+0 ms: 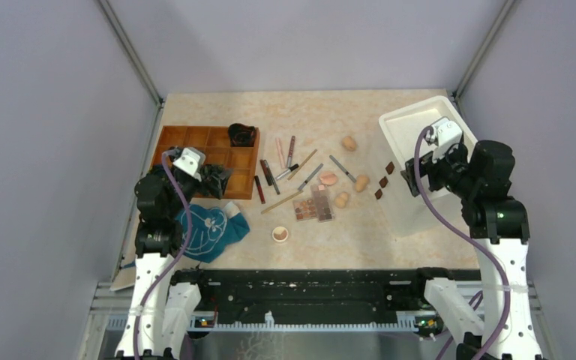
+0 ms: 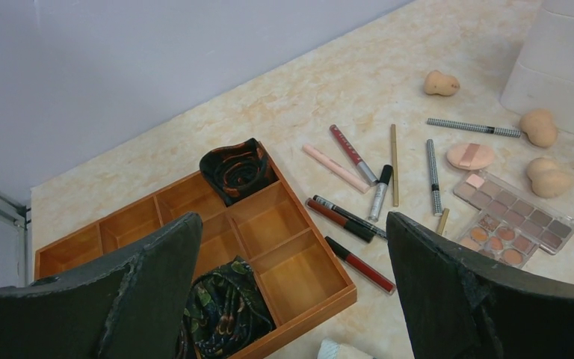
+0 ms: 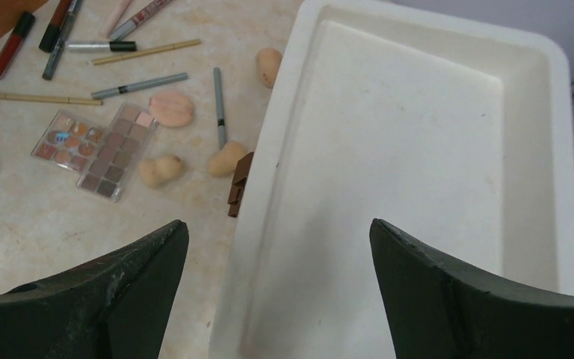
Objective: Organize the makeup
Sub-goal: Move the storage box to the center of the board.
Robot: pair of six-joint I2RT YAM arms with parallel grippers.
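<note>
The makeup lies scattered mid-table. It includes slim pencils and tubes (image 1: 285,161), a brown-pink eyeshadow palette (image 1: 313,204), tan sponges (image 1: 349,142), a pink puff (image 1: 328,178) and a small round compact (image 1: 280,234). A dark red tube (image 2: 360,264) lies beside the wooden organiser (image 2: 299,277). My left gripper (image 2: 291,224) hangs open over the organiser's near corner with nothing between its fingers. My right gripper (image 3: 276,224) is open and empty above the left rim of the white bin (image 3: 418,149). The palette (image 3: 97,153) and sponges (image 3: 228,158) lie to its left.
The organiser (image 1: 225,161) holds dark patterned cloths in two compartments (image 2: 235,168) (image 2: 224,307). A teal patterned cloth (image 1: 210,232) lies by the left arm's base. Small brown blocks (image 1: 383,181) sit against the white bin (image 1: 412,124). Grey walls close in the table on three sides.
</note>
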